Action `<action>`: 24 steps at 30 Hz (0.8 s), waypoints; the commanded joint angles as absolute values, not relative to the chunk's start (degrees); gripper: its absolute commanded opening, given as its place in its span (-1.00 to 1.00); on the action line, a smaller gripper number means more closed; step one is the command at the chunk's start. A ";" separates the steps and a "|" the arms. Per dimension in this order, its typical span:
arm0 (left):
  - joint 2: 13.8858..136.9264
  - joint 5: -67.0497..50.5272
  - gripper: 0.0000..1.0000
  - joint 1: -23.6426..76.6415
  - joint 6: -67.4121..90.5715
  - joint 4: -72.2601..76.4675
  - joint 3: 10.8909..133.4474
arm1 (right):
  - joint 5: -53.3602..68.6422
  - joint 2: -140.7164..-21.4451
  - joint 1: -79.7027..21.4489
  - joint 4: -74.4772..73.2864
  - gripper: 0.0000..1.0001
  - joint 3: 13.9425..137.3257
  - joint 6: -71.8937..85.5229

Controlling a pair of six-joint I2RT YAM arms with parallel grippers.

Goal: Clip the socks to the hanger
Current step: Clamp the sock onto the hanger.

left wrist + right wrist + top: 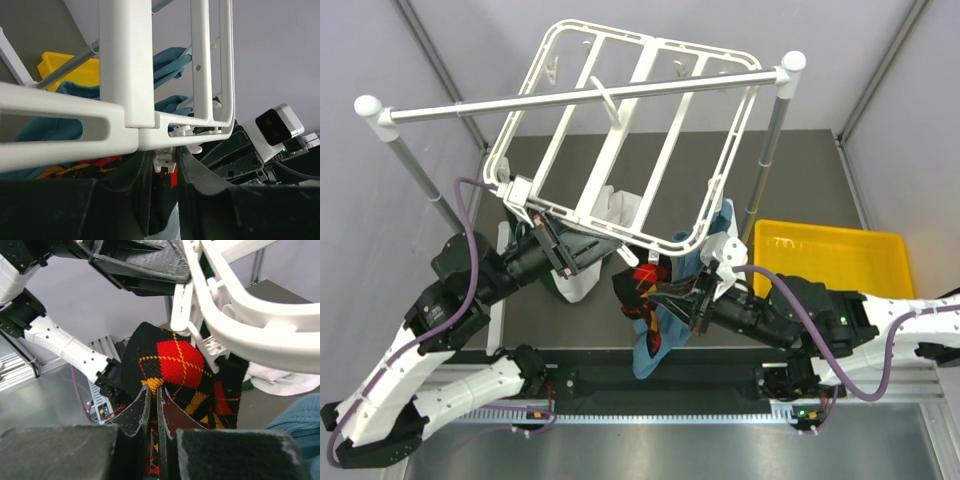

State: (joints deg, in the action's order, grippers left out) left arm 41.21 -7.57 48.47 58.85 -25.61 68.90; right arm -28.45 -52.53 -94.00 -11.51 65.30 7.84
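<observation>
Right gripper [154, 396] closed on sock [181, 360], just below near edge of hanger [250, 320] | left gripper [164, 152] squeezes clip [161, 163] there | risk: sock misses clip mouth, or drops if released early.

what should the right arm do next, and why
Probably nudge the right end effector up to feed the sock into the clip. The sock's top edge sits just under that clip, which the left end effector appears to grip.

One hanger [604, 165], one sock [645, 283], one bin [825, 262]
</observation>
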 commanded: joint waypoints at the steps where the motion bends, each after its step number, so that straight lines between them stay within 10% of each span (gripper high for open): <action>1: 40.17 -10.54 -1.00 48.52 60.29 -22.07 67.59 | -31.02 -52.56 -93.69 -8.44 -1.00 67.06 6.77; 24: 39.29 -10.90 -1.00 48.52 60.56 -22.15 67.32 | -35.60 -53.35 -93.08 -7.20 -1.00 65.92 6.50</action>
